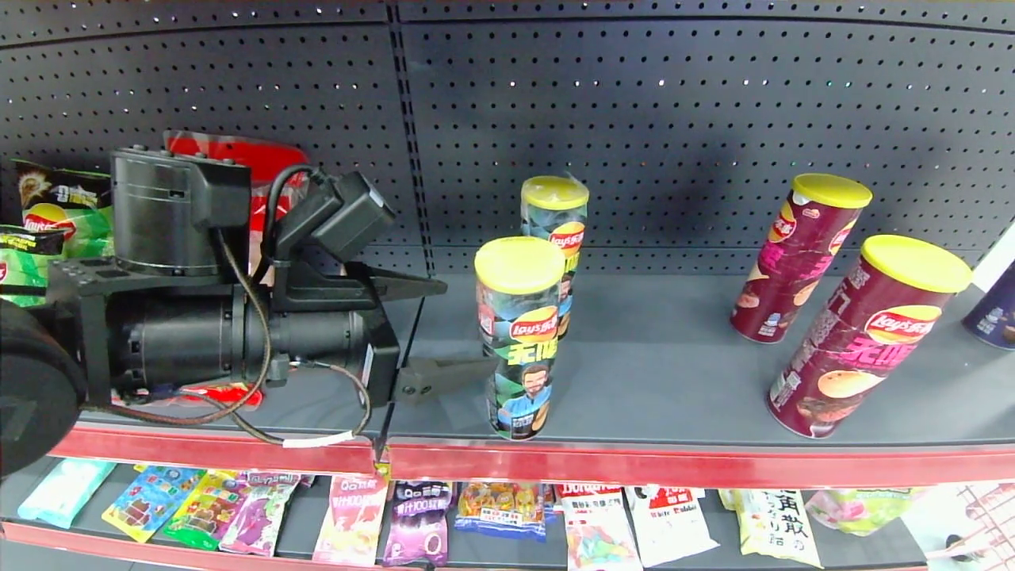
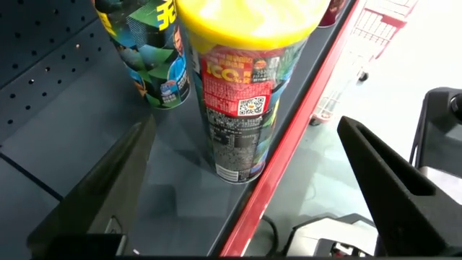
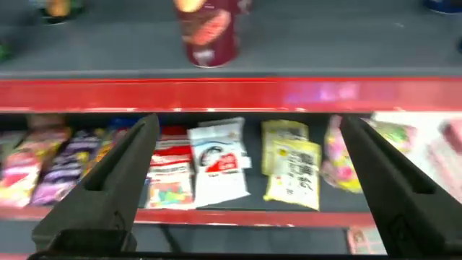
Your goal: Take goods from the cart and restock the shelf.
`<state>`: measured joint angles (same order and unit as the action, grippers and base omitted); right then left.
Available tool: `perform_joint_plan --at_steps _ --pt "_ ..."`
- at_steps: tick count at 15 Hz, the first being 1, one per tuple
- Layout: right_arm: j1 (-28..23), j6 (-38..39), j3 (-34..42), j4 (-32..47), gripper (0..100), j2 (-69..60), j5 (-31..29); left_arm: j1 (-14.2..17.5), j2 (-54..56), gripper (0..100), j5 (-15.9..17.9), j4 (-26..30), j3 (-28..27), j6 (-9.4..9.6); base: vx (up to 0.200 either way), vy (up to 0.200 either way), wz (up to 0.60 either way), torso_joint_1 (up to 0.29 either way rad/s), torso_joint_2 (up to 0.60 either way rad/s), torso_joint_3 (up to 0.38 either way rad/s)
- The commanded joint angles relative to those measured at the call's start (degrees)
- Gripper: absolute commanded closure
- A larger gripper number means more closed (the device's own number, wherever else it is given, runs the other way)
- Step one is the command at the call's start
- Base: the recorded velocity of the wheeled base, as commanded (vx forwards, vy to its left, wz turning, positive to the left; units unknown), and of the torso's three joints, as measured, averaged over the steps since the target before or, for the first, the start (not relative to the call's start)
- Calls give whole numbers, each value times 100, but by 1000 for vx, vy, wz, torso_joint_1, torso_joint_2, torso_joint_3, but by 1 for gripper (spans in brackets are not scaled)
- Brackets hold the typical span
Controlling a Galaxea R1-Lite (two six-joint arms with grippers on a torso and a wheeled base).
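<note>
A green chip can with a yellow lid (image 1: pixel 519 333) stands upright near the front edge of the grey shelf (image 1: pixel 666 381). My left gripper (image 1: pixel 469 327) is open just left of it, one finger on each side, neither touching. In the left wrist view the same can (image 2: pixel 242 94) stands beyond the spread left gripper (image 2: pixel 247 124). A second green can (image 1: pixel 555 218) stands right behind the first. My right gripper (image 3: pixel 247 121) is open and holds nothing; it faces the shelf's red front rail (image 3: pixel 231 94), below a maroon can (image 3: pixel 209 32).
Two maroon cans (image 1: pixel 801 258) (image 1: pixel 868 333) stand to the right, and a dark blue can (image 1: pixel 995 313) at the far right. Chip bags (image 1: pixel 55 214) fill the shelf's left end. Snack packets (image 1: pixel 412 519) lie on the lower shelf. The wire cart (image 2: pixel 375 29) is beyond the shelf edge.
</note>
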<state>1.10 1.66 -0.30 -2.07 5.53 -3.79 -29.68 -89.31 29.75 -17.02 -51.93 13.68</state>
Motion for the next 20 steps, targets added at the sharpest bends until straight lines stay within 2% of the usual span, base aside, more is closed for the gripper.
perform_joint_plan --at_steps 1,2,3,4,11,20 --pt "-303 151 22 111 0 -193 19 6 1 0 14 -3 -10 3 0 0 0 0 0 0" --pt "-294 177 22 137 0 -193 1 6 10 0 14 -3 -1 3 0 0 0 0 0 0" --pt "-66 -210 22 198 0 -553 362 6 19 0 23 -3 8 3 0 0 0 0 0 0" --pt "-101 -227 30 198 0 -536 467 6 10 0 23 -3 -10 3 0 0 0 0 0 0" --pt "-101 -157 30 198 0 -553 467 86 -34 0 -30 6 -10 12 0 0 0 0 0 0" --pt "-101 -157 30 198 0 -553 467 33 -210 0 -21 -3 -115 3 0 0 0 0 0 0"
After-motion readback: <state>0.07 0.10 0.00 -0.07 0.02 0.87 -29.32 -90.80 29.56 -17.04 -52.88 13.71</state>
